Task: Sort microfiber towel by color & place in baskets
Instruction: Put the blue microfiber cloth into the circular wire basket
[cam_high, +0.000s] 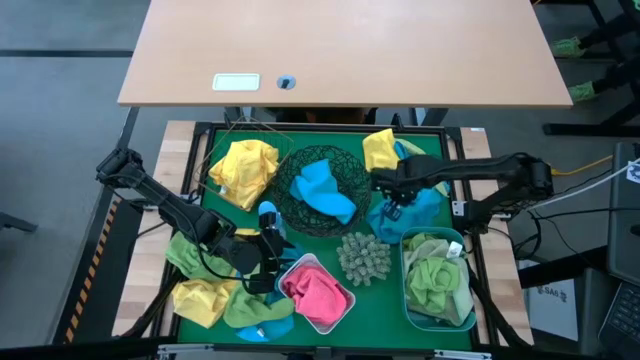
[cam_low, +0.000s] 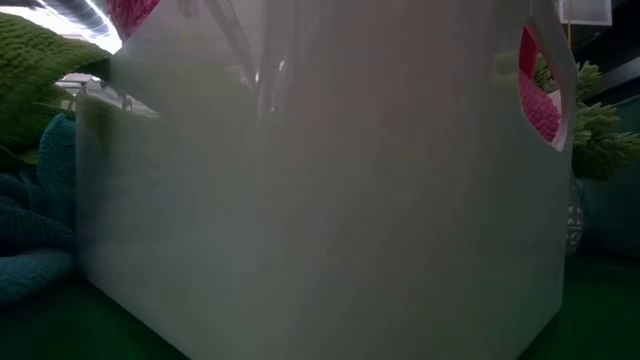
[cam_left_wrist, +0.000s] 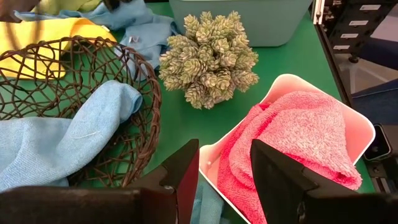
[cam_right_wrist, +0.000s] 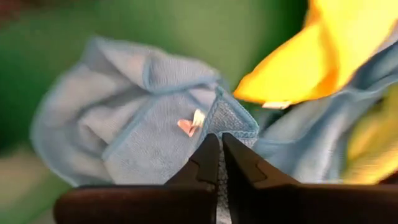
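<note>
Low view: almost wholly blocked by the near wall of the white tub (cam_low: 320, 200), with pink towel (cam_low: 540, 100) seen only through its handle slot and above its rim. Right wrist view: blue towel (cam_right_wrist: 155, 124) and yellow towel (cam_right_wrist: 323, 56) rendered blurred, the latter cut off by the edge. Left wrist view: black wire-mesh bowl (cam_left_wrist: 134, 68) cut off at the edge.

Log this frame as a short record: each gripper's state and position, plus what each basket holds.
right gripper: shut on blue towel, right of the black mesh bowl
left gripper: open, empty, at the white tub
black mesh bowl: blue towel
white tub: pink towel
blue tub: green towels
loose: yellow towel
</note>
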